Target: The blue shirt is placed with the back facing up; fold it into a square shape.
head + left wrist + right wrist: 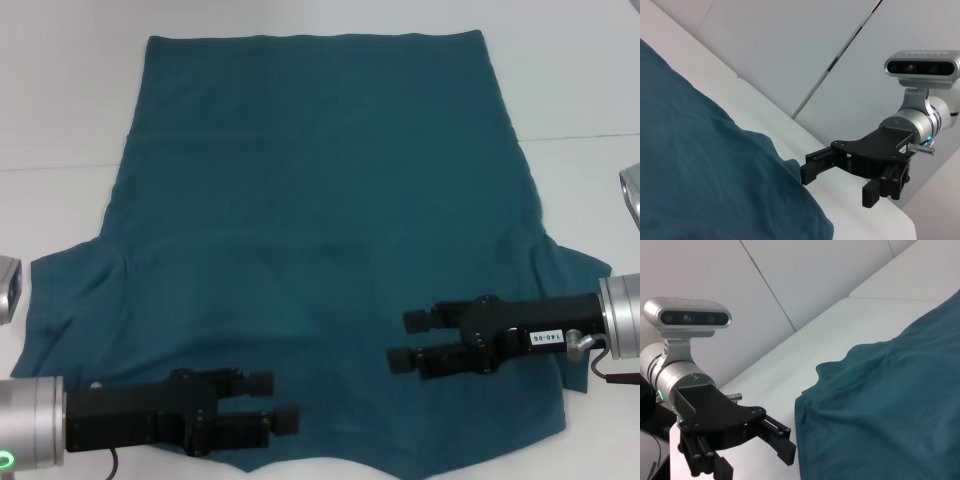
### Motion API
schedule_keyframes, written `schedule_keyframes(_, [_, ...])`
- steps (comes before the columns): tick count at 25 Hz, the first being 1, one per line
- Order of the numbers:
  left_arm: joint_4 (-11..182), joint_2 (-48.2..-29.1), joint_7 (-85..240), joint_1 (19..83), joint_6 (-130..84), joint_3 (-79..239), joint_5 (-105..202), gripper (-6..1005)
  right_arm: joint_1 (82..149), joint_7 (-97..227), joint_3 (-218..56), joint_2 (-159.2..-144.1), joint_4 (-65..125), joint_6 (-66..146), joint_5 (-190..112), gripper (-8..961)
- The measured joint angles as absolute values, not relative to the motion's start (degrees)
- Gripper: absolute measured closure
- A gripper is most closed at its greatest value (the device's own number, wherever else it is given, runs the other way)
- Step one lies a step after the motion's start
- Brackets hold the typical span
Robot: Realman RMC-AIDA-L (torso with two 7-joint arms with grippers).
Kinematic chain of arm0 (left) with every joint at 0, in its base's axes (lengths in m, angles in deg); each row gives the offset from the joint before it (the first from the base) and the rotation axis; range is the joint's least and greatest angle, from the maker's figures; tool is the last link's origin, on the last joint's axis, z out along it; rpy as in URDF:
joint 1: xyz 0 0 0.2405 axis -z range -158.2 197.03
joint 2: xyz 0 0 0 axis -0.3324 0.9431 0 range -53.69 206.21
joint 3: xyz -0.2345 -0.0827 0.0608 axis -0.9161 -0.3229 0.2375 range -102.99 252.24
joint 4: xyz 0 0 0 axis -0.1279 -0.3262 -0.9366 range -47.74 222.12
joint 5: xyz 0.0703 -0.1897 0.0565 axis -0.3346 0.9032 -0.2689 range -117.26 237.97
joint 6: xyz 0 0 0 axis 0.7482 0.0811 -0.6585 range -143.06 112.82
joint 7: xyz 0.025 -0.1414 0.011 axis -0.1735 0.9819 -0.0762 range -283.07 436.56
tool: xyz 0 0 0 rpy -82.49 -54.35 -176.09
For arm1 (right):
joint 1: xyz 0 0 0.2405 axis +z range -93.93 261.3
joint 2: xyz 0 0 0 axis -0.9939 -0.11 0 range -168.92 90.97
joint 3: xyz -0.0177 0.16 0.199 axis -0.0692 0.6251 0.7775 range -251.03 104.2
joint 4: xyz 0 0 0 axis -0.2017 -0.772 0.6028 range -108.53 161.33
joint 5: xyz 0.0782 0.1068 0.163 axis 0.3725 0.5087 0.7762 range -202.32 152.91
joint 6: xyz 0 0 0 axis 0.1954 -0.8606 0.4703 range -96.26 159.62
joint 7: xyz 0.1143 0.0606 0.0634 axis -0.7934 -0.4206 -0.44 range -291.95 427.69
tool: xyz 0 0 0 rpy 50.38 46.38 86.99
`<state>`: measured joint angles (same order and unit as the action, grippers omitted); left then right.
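Both sets of jaws stand released, gripping nothing. The left gripper (285, 402) and right gripper (400, 340) hover above the near end of the blue shirt (310, 220). It lies spread flat on the white table (60, 90), plain dark teal side up, sleeves out sideways.

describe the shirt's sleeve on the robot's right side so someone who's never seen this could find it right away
Start at the white table, mostly covered by the blue shirt lying flat and plain side up. Follow the shirt's right edge toward the robot to the short flap, the right sleeve, jutting out just beyond the open right gripper. Unlike the left sleeve, it lies beside that gripper's wrist.
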<state>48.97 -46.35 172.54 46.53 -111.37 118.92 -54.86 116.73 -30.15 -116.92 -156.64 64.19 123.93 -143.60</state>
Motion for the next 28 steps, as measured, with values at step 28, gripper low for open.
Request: schedule_keyframes(28, [48.85, -44.39, 200.90, 47.46, -102.02, 96.35, -54.07, 207, 119.47, -57.29, -107.78, -154.26, 64.08, 116.37, -143.06, 58])
